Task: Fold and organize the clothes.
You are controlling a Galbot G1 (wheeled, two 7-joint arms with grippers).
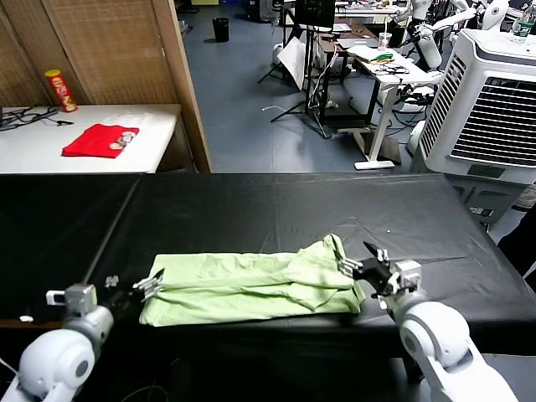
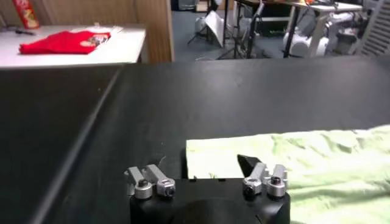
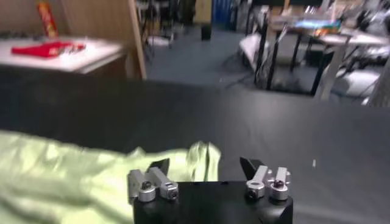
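Observation:
The clothes, one pale green shirt (image 1: 251, 285), lie folded into a long wrinkled strip near the front of the black table (image 1: 276, 205). My left gripper (image 1: 149, 285) sits at the strip's left end, open, with nothing between its fingers. In the left wrist view the shirt's edge (image 2: 304, 158) lies just beyond the left gripper (image 2: 204, 167). My right gripper (image 1: 358, 264) is open at the strip's right end, by a raised fold. In the right wrist view the cloth (image 3: 61, 176) reaches in between the spread jaws of the right gripper (image 3: 205, 165), unheld.
A white side table (image 1: 159, 126) at the back left carries a bright red garment (image 1: 100, 140) and a chips can (image 1: 60, 90). A wooden partition (image 1: 188, 84) stands beside it. An air cooler (image 1: 486, 100) stands beyond the table's right end.

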